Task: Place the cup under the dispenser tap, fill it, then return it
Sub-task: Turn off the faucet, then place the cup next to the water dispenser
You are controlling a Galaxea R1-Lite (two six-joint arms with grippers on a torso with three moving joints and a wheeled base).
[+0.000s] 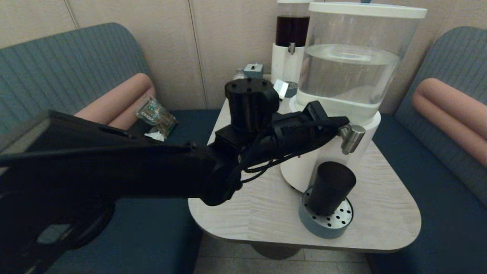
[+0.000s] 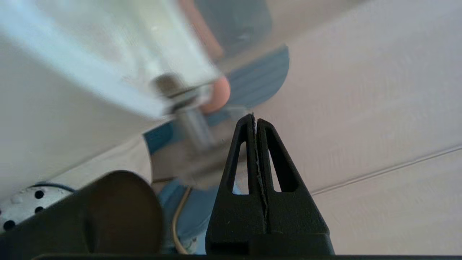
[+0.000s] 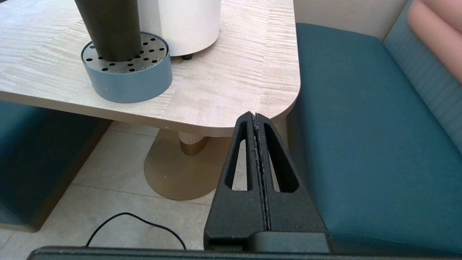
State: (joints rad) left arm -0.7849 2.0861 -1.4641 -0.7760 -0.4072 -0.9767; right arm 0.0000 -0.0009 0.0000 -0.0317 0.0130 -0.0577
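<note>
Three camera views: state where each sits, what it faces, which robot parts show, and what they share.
Head view: high, looking down at the pale wood table; left arm shows.
Left wrist view: behind the shut left gripper, by the brushed-steel dispenser tap.
Right wrist view: low, off the table edge, behind the shut right gripper.
Shared: matte black cup on grey-blue perforated drip tray.

I note a matt black cup (image 1: 330, 187), a brushed-metal dispenser tap (image 1: 352, 137), a pale wood-grain table (image 1: 266, 205), and a perforated drip tray (image 3: 127, 77), probably plastic.

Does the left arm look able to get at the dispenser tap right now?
Probably yes. The left gripper, fingers shut, is already up beside the dispenser tap, above the cup; nothing stands between them.
</note>
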